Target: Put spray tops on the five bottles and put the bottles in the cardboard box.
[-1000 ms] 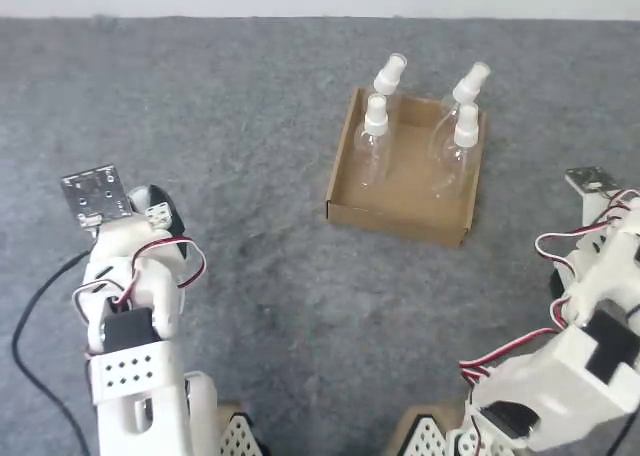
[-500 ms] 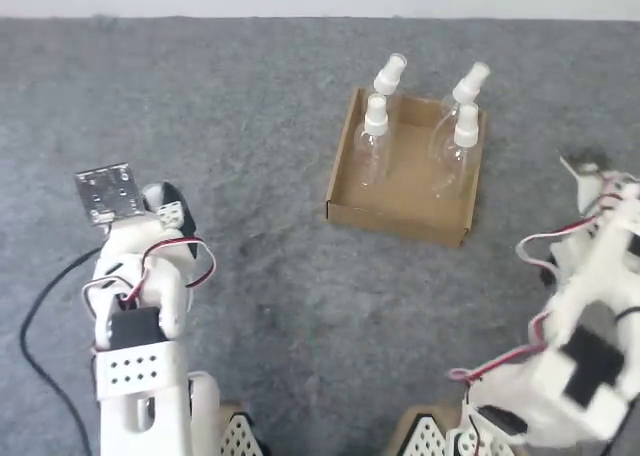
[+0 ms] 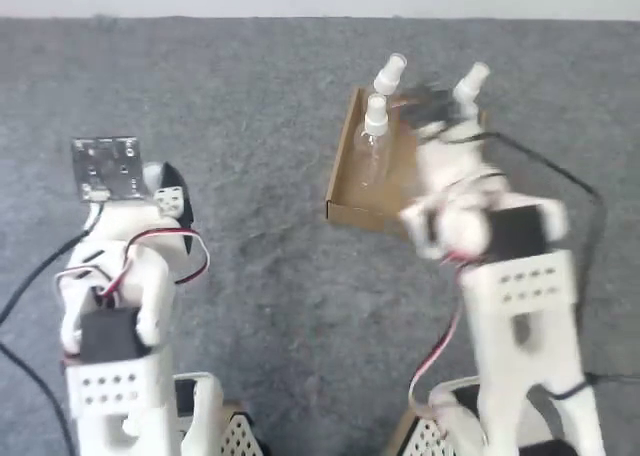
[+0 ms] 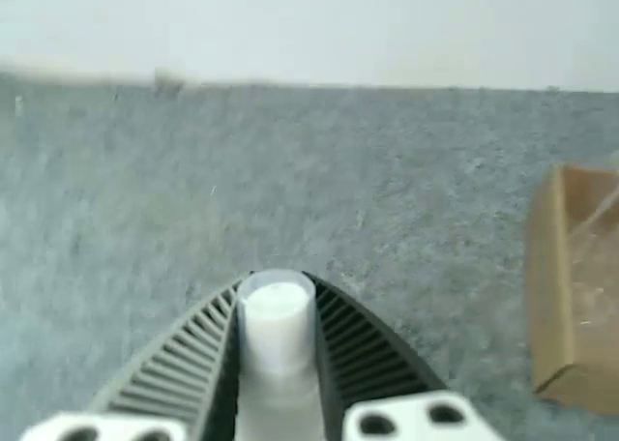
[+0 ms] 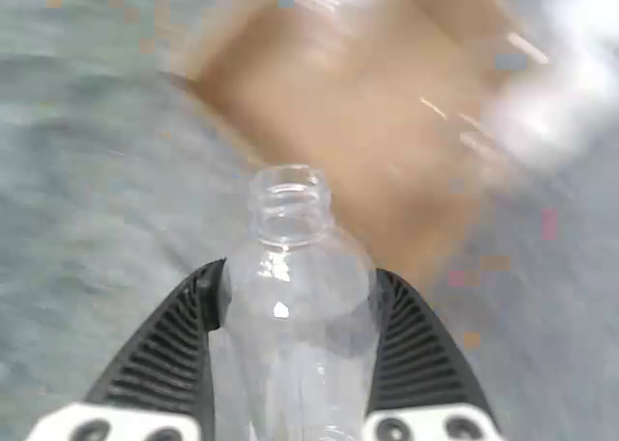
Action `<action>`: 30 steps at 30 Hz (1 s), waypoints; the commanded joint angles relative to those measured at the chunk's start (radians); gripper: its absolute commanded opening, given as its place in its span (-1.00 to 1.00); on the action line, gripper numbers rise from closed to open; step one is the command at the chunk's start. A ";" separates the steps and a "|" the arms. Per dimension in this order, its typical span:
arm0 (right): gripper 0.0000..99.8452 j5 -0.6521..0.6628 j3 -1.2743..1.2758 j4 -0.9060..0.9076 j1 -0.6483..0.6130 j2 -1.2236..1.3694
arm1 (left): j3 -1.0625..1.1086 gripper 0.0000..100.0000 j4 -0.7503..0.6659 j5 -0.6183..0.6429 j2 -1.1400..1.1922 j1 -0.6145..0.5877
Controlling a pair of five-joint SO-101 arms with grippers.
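Observation:
My left gripper [image 4: 278, 288] is shut on a white spray top [image 4: 278, 337], high over the grey carpet at the left of the table [image 3: 168, 194]. My right gripper [image 5: 295, 277] is shut on a clear bottle [image 5: 288, 230] with an open neck and no top. In the high view the right arm [image 3: 455, 191] reaches over the cardboard box [image 3: 345, 191] and hides its right part. Four bottles with spray tops stand up in the box: one [image 3: 375, 128] near the left wall, one [image 3: 388, 74] at the back left, one [image 3: 474, 80] at the back right, one hidden by the right arm.
Grey carpet [image 3: 260, 106] covers the table, with open room between the two arm bases and left of the box. The box's side wall [image 4: 571, 286] stands off to one side ahead of my left gripper. A pale wall runs behind the table.
The right arm has swung from the table's right edge inward and forward over the box, carrying the open bottle. The left arm has shifted a little and risen slightly.

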 commanded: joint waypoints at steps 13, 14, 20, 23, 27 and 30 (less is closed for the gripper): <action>-0.99 -0.150 0.428 -0.622 -0.542 -0.058 | -0.535 -0.98 0.040 0.135 -0.011 0.229; -0.99 -0.150 0.445 -0.650 -0.559 -0.058 | -0.532 -0.98 0.015 0.153 -0.011 0.229; -0.99 -0.141 0.468 -0.690 -0.593 -0.058 | -0.446 -0.98 -0.100 0.238 -0.017 0.227; -0.99 -0.140 0.485 -0.702 -0.593 -0.058 | -0.418 -0.98 -0.110 0.239 -0.018 0.227; -0.99 -0.130 0.537 -0.842 -0.604 -0.053 | -0.404 -0.98 -0.112 0.258 -0.014 0.227; -0.99 -0.137 0.617 -1.000 -0.624 -0.058 | -0.377 -0.98 -0.112 0.307 -0.020 0.227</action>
